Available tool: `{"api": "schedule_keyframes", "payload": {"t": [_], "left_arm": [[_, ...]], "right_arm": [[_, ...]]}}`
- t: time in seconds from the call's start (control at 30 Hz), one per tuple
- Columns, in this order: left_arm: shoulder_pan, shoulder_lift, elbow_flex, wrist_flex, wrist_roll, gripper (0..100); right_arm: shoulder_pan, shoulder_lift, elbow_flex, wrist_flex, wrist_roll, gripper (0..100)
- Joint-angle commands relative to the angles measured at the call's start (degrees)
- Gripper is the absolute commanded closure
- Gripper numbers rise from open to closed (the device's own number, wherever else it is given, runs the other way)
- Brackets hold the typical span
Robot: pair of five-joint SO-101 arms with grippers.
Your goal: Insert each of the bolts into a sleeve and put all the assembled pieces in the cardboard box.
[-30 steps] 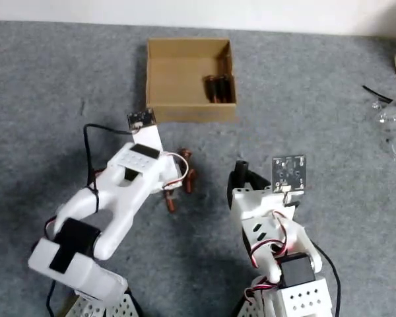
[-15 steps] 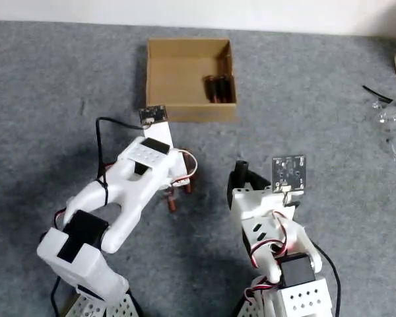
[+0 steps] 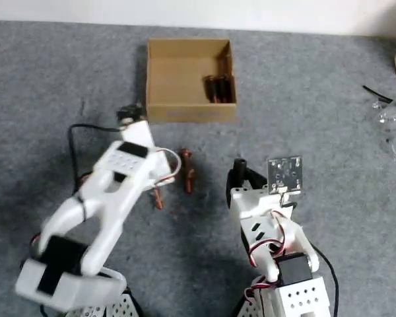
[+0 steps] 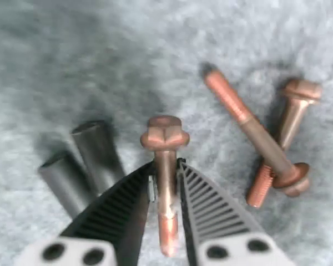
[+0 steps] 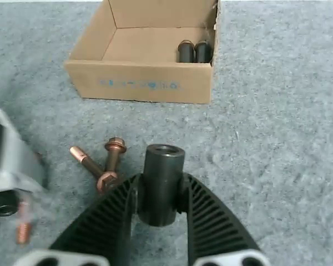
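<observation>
Right gripper [image 5: 160, 182]: jaws clamped on a dark sleeve [image 5: 162, 166], held upright with its open end up.
Left gripper [image 4: 165, 165]: jaws closed on the shank of a copper-coloured bolt [image 4: 164, 136]; the head sticks out past the tips.
Handling: both parts look like rigid, smooth metal, small but dense (likely to pivot in a loose hold). Grip the bolt mid-shank and the sleeve around its lower half.
Beside the left gripper: two spare sleeves [image 4: 97, 152] and two loose bolts [image 4: 254, 128], lying crossed.
Farther off: a cardboard box [image 3: 188, 112] with assembled pieces [image 3: 219, 88] against one wall.
Surface: grey carpet [image 3: 317, 99], probably enough friction to stop parts rolling.
Room: a pale wall [image 3: 251, 10] along the far edge.
</observation>
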Motion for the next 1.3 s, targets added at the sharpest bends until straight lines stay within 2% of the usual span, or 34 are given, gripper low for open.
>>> {"api": "schedule_keyframes", "payload": {"t": [0.0,0.27,0.37,0.6,0.83,1.13,1.27], "left_arm": [[-1.89,-13.41,3.03,-0.09,-0.26,100],[-3.65,-30.81,10.68,-0.09,-0.35,100],[-3.65,-37.85,14.46,-0.18,-2.81,100],[-3.65,-54.37,25.8,-8.0,-3.87,100],[-3.65,-73.19,34.15,-8.97,-3.96,100],[-3.3,-96.4,44.44,-9.05,-9.76,100],[-3.56,-97.45,46.73,-12.13,-11.25,100]], "right_arm": [[0.57,-1.1,-0.48,-2.68,0.7,99.4],[0.57,-1.1,-0.4,-2.68,0.79,99.4],[0.57,-1.1,-0.31,-2.95,0.79,99.4],[0.57,-1.19,-0.31,-2.95,0.79,99.4],[0.31,-1.19,-0.31,-2.95,0.79,99.4],[0.22,-1.19,-0.31,-2.95,0.79,99.4],[0.22,-1.19,-0.31,-2.95,0.79,99.4]]}}
